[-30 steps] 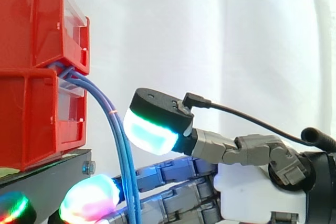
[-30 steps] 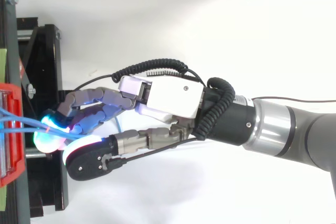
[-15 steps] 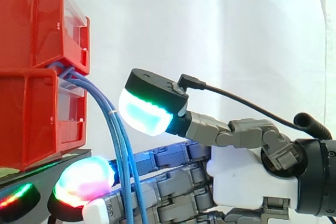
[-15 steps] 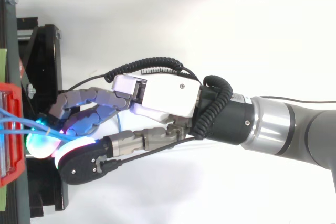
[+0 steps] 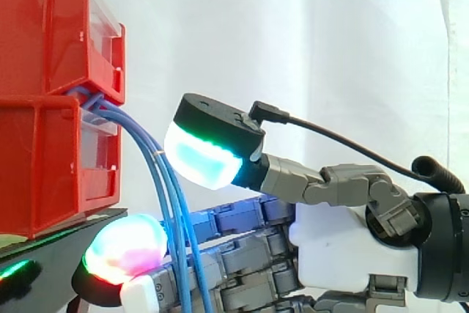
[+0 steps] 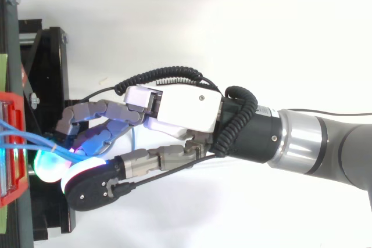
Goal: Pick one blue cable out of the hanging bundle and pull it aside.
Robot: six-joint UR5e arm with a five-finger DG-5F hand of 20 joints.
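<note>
Hand (image 5: 352, 247) in from the right, palm level, up against the blue cables (image 5: 130, 128) drooping in a curve from between the two stacked red bins (image 5: 44, 42) and down past the black stand's (image 6: 49, 62) edge, with no telling whether grasping one or merely touching them.

No legible text, labels or numbers anywhere.

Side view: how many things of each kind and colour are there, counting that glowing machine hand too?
Red bins: 2
Blue cables: 3
Black stand: 1
Robot hand: 1
Total: 7
</note>
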